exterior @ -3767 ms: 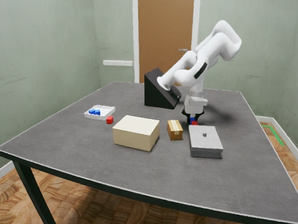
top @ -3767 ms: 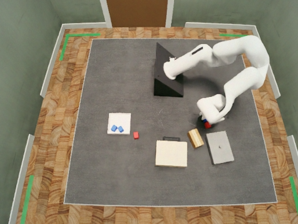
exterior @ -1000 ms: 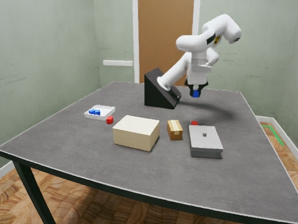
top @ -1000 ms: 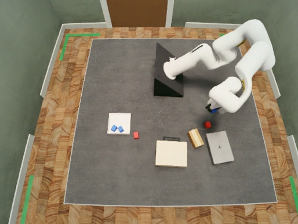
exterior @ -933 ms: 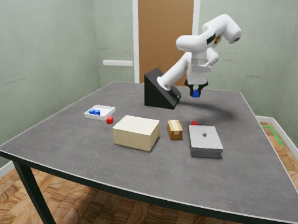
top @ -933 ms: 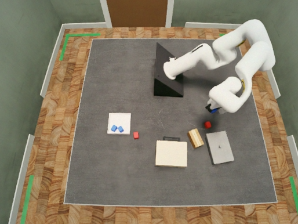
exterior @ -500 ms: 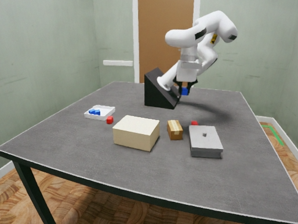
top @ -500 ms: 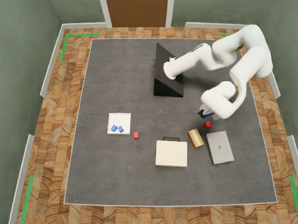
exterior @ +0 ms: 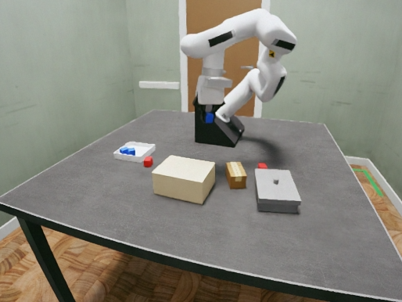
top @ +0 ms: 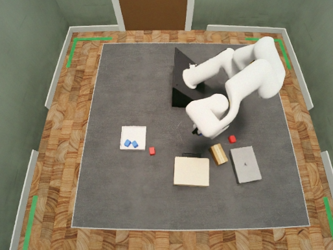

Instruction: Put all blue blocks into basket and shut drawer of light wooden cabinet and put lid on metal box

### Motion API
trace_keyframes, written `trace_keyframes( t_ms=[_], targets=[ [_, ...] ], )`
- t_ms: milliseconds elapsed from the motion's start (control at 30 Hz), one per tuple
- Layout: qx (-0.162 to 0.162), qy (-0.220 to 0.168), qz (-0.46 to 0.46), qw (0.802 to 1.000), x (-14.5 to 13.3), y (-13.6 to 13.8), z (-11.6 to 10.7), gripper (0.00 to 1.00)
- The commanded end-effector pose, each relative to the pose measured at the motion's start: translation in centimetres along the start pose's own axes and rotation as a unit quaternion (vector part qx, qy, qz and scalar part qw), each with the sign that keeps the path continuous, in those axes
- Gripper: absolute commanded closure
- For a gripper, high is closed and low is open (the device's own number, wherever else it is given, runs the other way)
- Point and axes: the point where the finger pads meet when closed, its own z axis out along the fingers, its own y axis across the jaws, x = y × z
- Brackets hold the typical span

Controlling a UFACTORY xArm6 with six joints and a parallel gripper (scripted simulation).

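Observation:
My gripper [exterior: 209,116] is shut on a blue block [exterior: 209,117] and holds it high above the table, over the middle. In the top view the arm hides most of the gripper [top: 196,132]; none of the held block shows. The white basket [top: 133,138] sits at the left with two blue blocks [top: 131,143] inside; it also shows in the side view [exterior: 134,151]. The light wooden cabinet [top: 191,171] stands at the front middle, its drawer handle [top: 191,154] close against it. The grey metal box [top: 245,164] has its lid on.
A red block [top: 151,151] lies just right of the basket. Another red block [top: 232,139] lies behind the metal box. A small brown box [top: 218,154] stands between cabinet and metal box. The black robot base [top: 183,81] is at the back.

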Motion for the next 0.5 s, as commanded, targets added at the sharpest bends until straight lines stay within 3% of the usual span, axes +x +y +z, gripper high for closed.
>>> trace_keyframes(
  t_ms=[0, 67, 100, 467],
  targets=[
    [0.026, 0.016, -0.064, 0.997, -4.5, 5.0, 0.9, 1.00],
    [0.026, 0.016, -0.064, 0.997, -4.5, 5.0, 0.9, 1.00],
    [0.028, 0.018, -0.071, 0.997, -6.9, 7.1, 1.5, 1.00],
    [0.032, 0.024, -0.086, 0.996, -15.7, 14.5, 4.0, 1.00]
  ],
)
